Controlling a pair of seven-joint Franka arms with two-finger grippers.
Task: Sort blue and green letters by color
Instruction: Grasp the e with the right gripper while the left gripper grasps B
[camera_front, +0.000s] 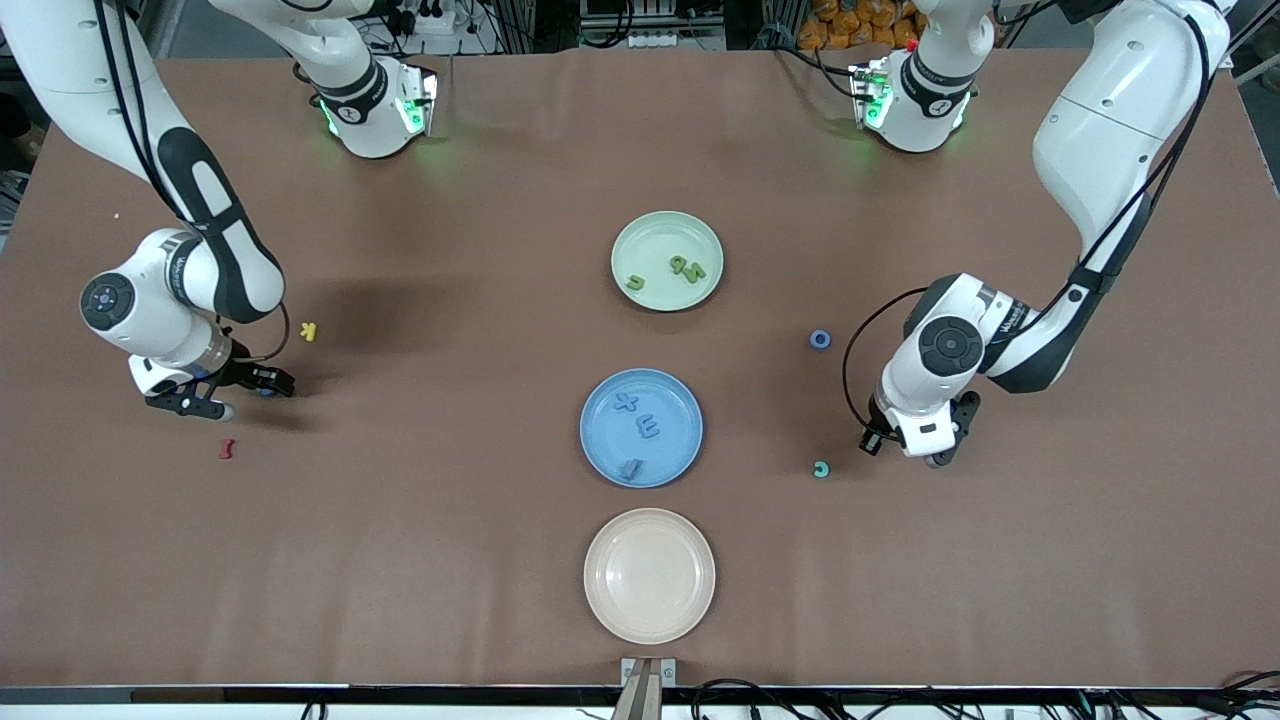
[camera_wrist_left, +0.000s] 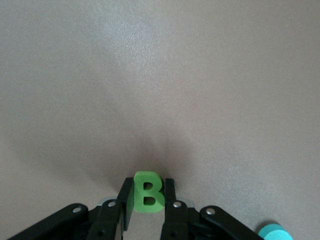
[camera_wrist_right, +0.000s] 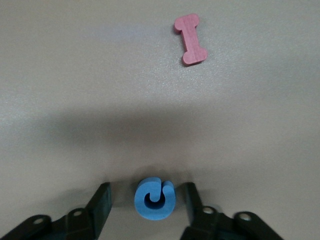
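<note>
My left gripper (camera_wrist_left: 148, 187) is shut on a green letter B (camera_wrist_left: 148, 192) down at the table surface, toward the left arm's end; in the front view the left gripper (camera_front: 935, 452) hides the B. My right gripper (camera_wrist_right: 146, 190) stands open around a blue letter G (camera_wrist_right: 154, 199) lying flat, with a gap on each side. In the front view the right gripper (camera_front: 243, 392) is low over the table at the right arm's end. The green plate (camera_front: 660, 238) holds green letters (camera_front: 688, 268). The blue plate (camera_front: 676, 412) holds a blue X (camera_front: 626, 402), an E (camera_front: 648, 429) and one more blue letter (camera_front: 630, 467).
A dark red I (camera_front: 226, 449) and a yellow K (camera_front: 309, 331) lie close to the right gripper. A teal C (camera_front: 821, 468) and a blue ring-shaped letter (camera_front: 821, 339) lie near the left gripper. A pale pink plate (camera_front: 649, 575) sits nearest the front camera.
</note>
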